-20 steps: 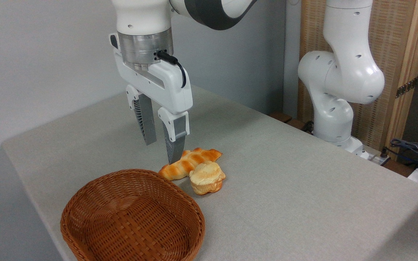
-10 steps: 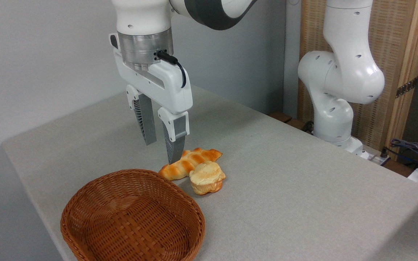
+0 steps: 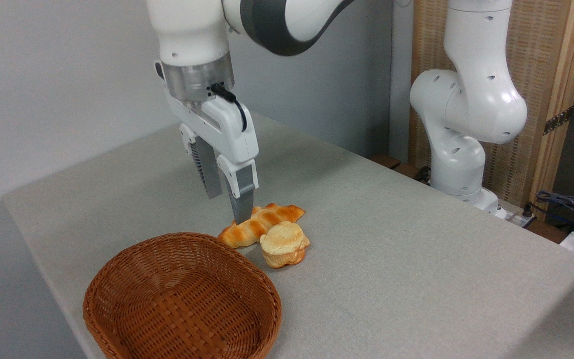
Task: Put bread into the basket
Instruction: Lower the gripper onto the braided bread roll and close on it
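At the lower left of the table [image 3: 416, 259], the wicker basket [image 3: 117, 284] is seen with nothing in it — the task's goal is not yet met. Just behind its far rim, the gripper [image 3: 228, 204] is held above the cloth with its fingers apart; the nearer fingertip [image 3: 242, 212] appears at the left half of the braided loaf [image 3: 259, 225], though whether contact is made cannot be told from this angle. The loaf lies flat on the table, just beside the basket and outside it, with a small round bun [image 3: 284, 243] resting against its near side. The approach-and-grasp step is judged to be in hand. For the next move, the fingers would need to be set astride the loaf and lowered, then closed on it alone — care being taken that the bun is not caught or dragged. At the far right, a second arm's base [image 3: 461, 149] is mounted by the table edge.
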Action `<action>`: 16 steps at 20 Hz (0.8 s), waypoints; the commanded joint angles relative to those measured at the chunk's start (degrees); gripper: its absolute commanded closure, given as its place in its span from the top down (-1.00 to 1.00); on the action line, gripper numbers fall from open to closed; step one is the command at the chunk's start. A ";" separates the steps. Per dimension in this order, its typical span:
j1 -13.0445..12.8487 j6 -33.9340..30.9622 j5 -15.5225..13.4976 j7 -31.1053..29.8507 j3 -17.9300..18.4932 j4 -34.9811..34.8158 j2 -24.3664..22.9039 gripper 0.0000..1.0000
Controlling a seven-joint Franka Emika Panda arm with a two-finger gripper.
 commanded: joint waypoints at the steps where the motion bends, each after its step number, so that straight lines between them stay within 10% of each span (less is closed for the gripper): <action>1: -2.45 0.22 -0.58 -0.15 0.19 -6.24 -2.75 1.00; 16: -9.22 8.66 0.21 -0.15 0.19 -9.95 4.89 1.00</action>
